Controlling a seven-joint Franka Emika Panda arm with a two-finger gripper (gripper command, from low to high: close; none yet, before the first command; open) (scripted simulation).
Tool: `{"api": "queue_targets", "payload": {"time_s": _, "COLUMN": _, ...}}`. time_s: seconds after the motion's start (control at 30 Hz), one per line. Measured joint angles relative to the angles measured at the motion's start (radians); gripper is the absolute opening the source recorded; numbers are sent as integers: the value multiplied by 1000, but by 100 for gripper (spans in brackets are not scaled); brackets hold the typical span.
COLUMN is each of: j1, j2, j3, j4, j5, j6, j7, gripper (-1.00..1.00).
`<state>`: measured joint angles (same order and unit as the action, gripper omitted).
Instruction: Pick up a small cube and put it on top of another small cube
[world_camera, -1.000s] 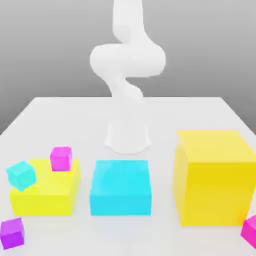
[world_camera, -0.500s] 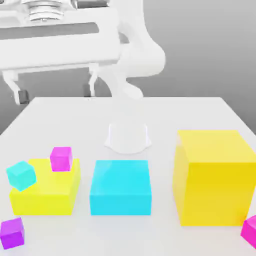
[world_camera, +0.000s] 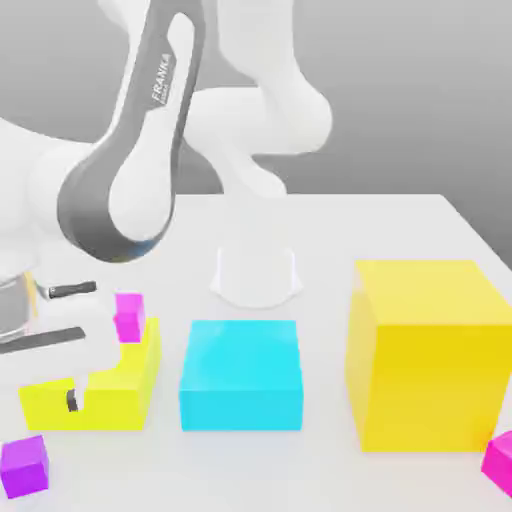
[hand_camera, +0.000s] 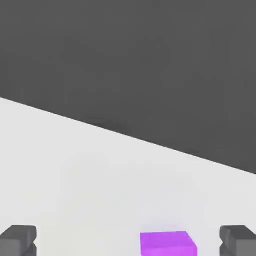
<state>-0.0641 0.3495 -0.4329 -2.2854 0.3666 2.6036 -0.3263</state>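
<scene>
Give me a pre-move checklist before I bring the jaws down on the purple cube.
1. Jaws open and holding nothing: ok.
2. Purple cube between the fingertips in the hand view: ok.
3. Cube centred between them: not ok, it sits nearer one fingertip.
4. Jaws low enough to close on the cube: cannot tell.
5. Space around the purple cube on the table: ok, it stands apart from the low yellow block.
6. Possible stacking target, the magenta cube on that block, top bare: ok.
</scene>
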Motion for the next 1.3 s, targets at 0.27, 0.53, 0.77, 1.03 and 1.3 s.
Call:
{"api": "queue_targets", "payload": {"time_s": 0.27, "j1": -104, "j2": 200, "j3": 94, "j4": 39, "j5": 85, "j6": 130, "j7": -112, "gripper": -100}}
{"api": "queue_targets", "payload": {"time_s": 0.53, "j1": -58, "j2": 109, "j3": 34, "j4": 14, "j5": 18, "j6": 65, "j7": -64, "gripper": -100}}
{"api": "queue_targets", "payload": {"time_s": 0.77, "j1": 12, "j2": -114, "j3": -101, "j4": -80, "j5": -127, "j6": -61, "j7": 126, "gripper": -100}}
{"api": "queue_targets", "payload": {"time_s": 1.03, "j1": -29, "j2": -380, "j3": -163, "j4": -204, "j5": -369, "j6": -155, "j7": 420, "gripper": -100}}
{"api": "queue_targets", "payload": {"time_s": 1.3, "j1": -77, "j2": -452, "j3": -152, "j4": -306, "j5": -445, "j6": -102, "j7": 548, "gripper": -100}}
